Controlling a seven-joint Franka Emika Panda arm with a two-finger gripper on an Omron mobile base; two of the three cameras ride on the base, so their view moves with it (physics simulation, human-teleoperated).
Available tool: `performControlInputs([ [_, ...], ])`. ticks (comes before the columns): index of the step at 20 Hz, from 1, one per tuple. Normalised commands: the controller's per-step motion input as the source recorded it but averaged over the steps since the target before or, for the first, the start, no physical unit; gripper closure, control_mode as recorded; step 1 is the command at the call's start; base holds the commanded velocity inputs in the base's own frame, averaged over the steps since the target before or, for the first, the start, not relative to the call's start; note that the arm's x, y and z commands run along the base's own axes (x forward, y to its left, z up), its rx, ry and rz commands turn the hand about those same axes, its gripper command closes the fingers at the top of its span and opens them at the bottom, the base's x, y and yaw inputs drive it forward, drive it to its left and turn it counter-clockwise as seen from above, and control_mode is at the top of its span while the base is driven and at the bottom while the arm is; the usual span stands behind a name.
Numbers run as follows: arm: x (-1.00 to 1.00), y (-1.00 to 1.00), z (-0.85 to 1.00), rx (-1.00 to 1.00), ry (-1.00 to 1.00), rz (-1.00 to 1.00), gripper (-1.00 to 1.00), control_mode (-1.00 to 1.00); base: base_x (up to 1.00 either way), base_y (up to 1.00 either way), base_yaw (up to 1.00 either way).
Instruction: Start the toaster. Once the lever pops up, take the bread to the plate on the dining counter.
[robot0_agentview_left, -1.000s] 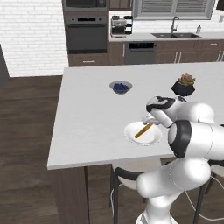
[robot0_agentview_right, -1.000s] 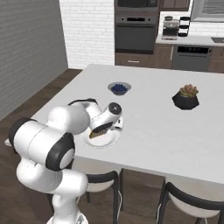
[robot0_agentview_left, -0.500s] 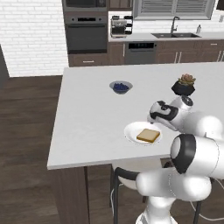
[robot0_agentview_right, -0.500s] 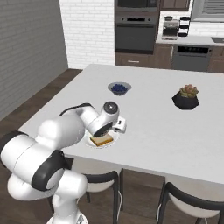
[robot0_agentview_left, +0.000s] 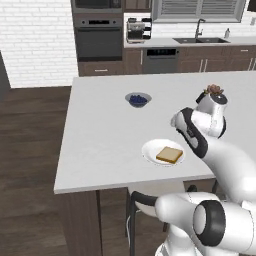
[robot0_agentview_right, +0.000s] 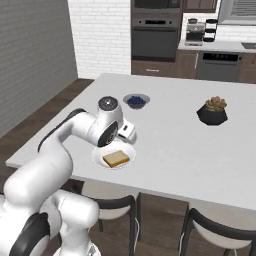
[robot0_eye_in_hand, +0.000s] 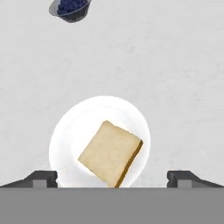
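White brick wall (robot0_agentview_left: 35, 40) behind, dark wood floor (robot0_agentview_left: 30, 165), built-in oven (robot0_agentview_left: 97, 42), sink (robot0_agentview_left: 200, 40) under a shuttered window (robot0_agentview_left: 200, 9).

We see golden-tan bread (robot0_eye_in_hand: 110, 153) with a darker brown crust on a plain white plate (robot0_eye_in_hand: 70, 127). The counter (robot0_agentview_left: 100, 130) top is white over a dark brown base. A grey bowl (robot0_agentview_left: 138, 99) holds dark blue contents, and a black pot (robot0_agentview_right: 212, 115) carries a green-and-reddish plant.
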Motion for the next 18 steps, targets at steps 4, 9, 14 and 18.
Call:
performControlInputs([
  [4, -0.58, 0.23, 1.0, 0.05, 0.37, -0.24, -1.0, -1.0, 0.0, 0.0, 0.0],
  [9, -0.86, 0.16, 0.9, 0.05, 0.44, -0.24, -1.0, -1.0, 0.0, 0.0, 0.0],
  [14, -0.99, 0.13, 0.41, 0.01, 0.37, -0.12, -1.0, -1.0, 0.0, 0.0, 0.0],
  [18, -1.0, 0.02, 0.02, 0.0, 0.09, -0.01, -1.0, -1.0, 0.0, 0.0, 0.0],
])
